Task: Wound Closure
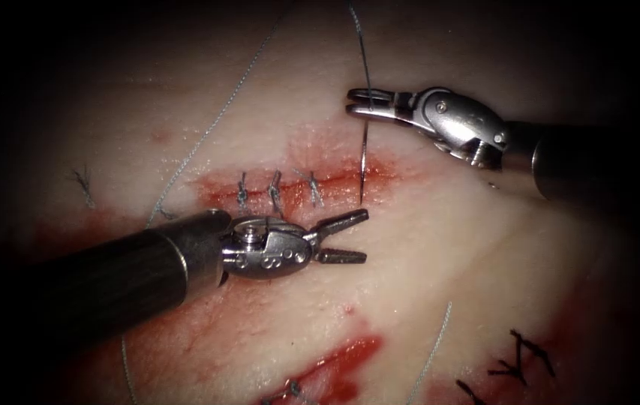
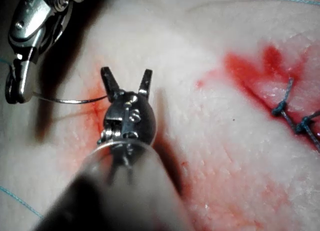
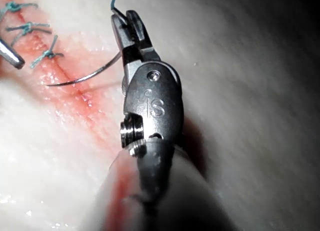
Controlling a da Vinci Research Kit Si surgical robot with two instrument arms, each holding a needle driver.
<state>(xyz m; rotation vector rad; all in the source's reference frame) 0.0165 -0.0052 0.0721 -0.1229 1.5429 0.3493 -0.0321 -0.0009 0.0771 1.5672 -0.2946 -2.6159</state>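
So, endoscope view: right claw (image 1: 361,103) comes in from the right, clenched on the needle (image 1: 364,161) close to its thread end; the needle hangs down with its tip just past the cut (image 1: 350,180), just right of the last stitch, and I cannot tell if the tip is in the tissue (image 1: 425,255) or only touching. Thread (image 1: 207,131) runs up from the claw and away across the tissue to the left. Left claw (image 1: 350,236) sits just below the cut, released, grasping nothing. Three stitches (image 1: 274,191) already cross the left part of the cut; the right part looks unclosed, so by my read the job is roughly midway. Red fluid (image 1: 335,360) pools lower down. Left wrist view: left claw (image 2: 127,81) spread wide, empty, over tissue, with the needle (image 2: 70,100) reaching toward it from the right claw (image 2: 12,88); stitches (image 2: 295,118) sit off to the side. Right wrist view: right claw (image 3: 131,33) clamped on the needle (image 3: 85,77) near its tail, curve sweeping across the cut beside the stitches (image 3: 30,28), tip just past the red line.
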